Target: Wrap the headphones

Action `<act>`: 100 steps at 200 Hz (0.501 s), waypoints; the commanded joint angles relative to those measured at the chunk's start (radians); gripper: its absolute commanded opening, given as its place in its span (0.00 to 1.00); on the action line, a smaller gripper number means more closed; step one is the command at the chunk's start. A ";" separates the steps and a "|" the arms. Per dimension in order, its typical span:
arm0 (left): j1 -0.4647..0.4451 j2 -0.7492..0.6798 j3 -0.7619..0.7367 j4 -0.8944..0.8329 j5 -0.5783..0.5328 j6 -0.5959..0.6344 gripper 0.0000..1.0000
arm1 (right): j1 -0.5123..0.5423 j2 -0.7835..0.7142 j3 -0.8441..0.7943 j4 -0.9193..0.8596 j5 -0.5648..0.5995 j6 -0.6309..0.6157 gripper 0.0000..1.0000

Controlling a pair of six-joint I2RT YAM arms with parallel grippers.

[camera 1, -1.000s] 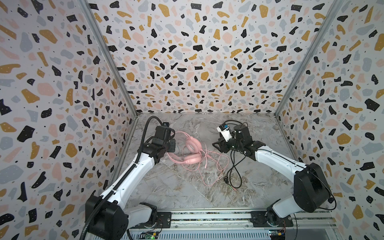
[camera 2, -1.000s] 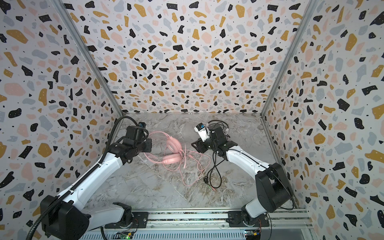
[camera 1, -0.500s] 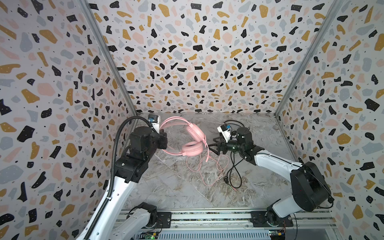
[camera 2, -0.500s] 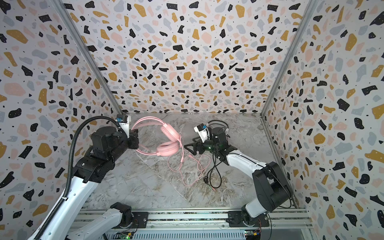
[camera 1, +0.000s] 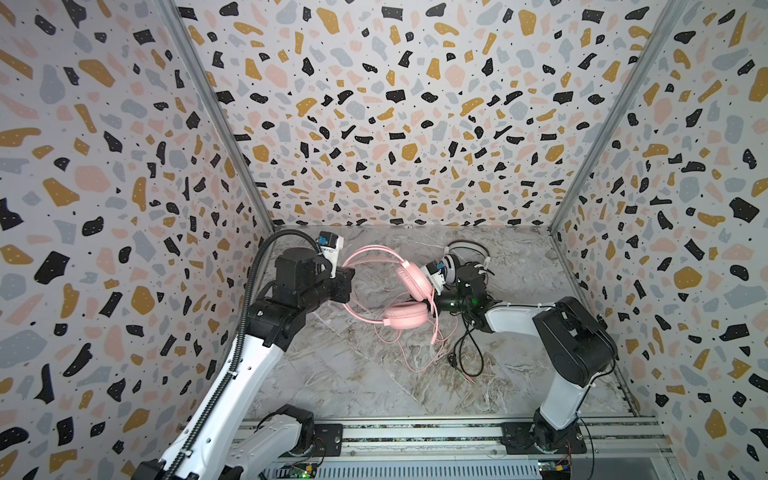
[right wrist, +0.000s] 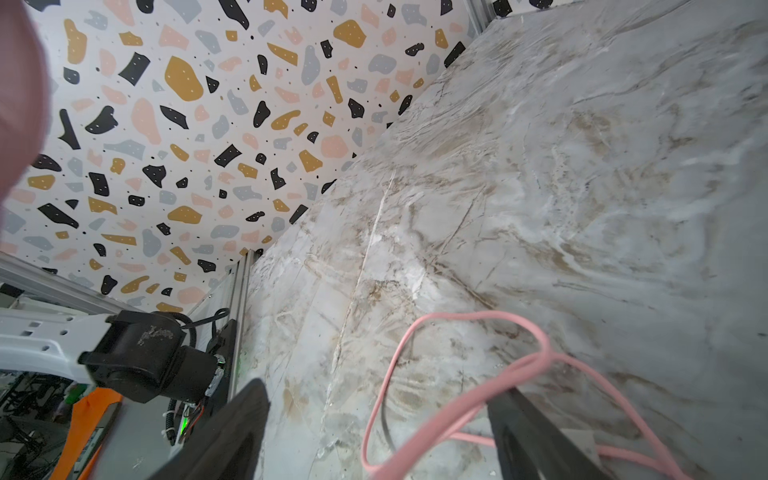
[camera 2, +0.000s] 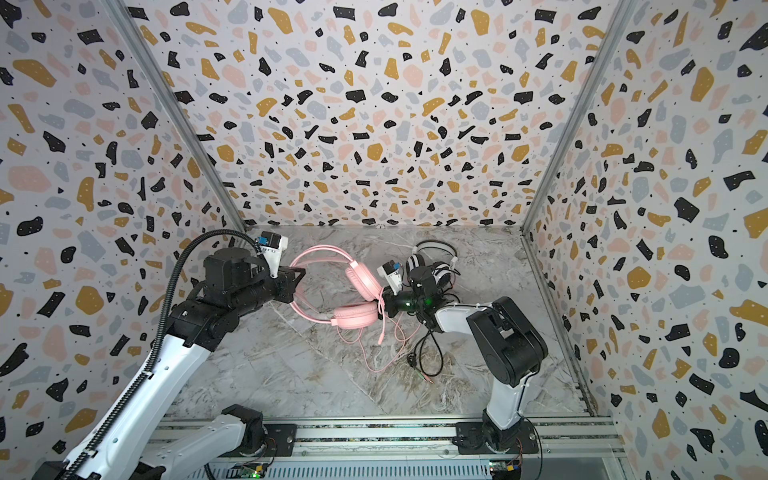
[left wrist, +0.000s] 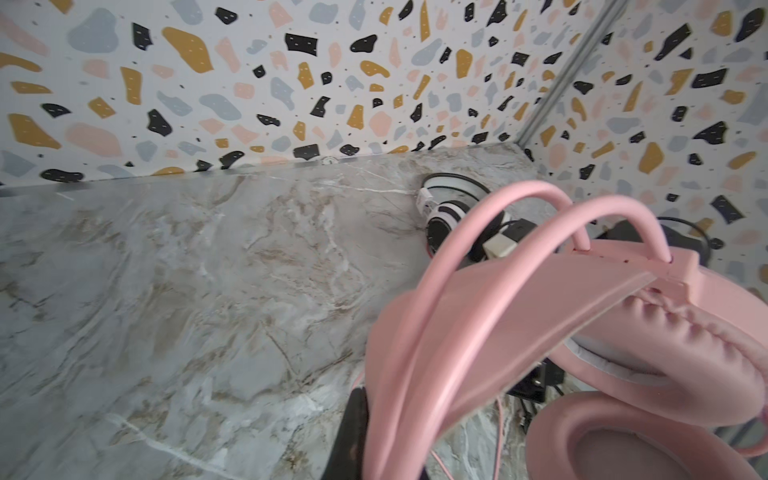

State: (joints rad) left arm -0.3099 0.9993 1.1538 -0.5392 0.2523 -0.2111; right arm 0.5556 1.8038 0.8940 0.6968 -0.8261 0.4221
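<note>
A grey marbled tabletop (camera 1: 353,382) with pale veins sits inside walls (camera 1: 415,104) printed with speckled terrazzo chips. The left gripper (camera 1: 348,286) is clenched on the smooth band of the pink headphones (camera 1: 405,316), which are held out sideways over the middle of the table. In both top views the band is two slim arched hoops that end in two oval padded ear cups, one above the other. In the left wrist view one cushion shows soft puckered seams.

The right gripper (camera 1: 433,297) sits just beside those cups. Its dark fingers (right wrist: 232,436) are spread wide and grip nothing. The thin, rubbery pink cable (right wrist: 457,399) loops loosely between them and trails onto the marble.

The striped headphones (camera 1: 451,262) lie on the table behind the right gripper, towards the back wall. They have round white-and-black cups and a thin wiry black band. Their black cable (camera 1: 471,353) curls forward in loose loops beside the pink one.
</note>
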 commanded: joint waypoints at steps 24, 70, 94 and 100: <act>0.005 -0.039 0.093 -0.013 -0.039 -0.030 0.00 | -0.066 -0.085 -0.026 0.093 -0.001 -0.016 0.51; 0.006 -0.034 0.084 -0.012 -0.077 -0.029 0.00 | -0.131 -0.189 -0.119 0.112 0.011 -0.010 0.07; 0.008 -0.025 0.083 -0.019 -0.077 -0.031 0.00 | -0.131 -0.229 -0.112 0.031 0.038 -0.059 0.07; 0.008 -0.026 0.081 -0.015 -0.072 -0.031 0.00 | -0.130 -0.234 -0.112 0.014 0.031 -0.068 0.17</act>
State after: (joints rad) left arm -0.3084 0.9794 1.2072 -0.6296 0.1719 -0.2134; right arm 0.4183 1.6314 0.7692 0.7643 -0.8059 0.4076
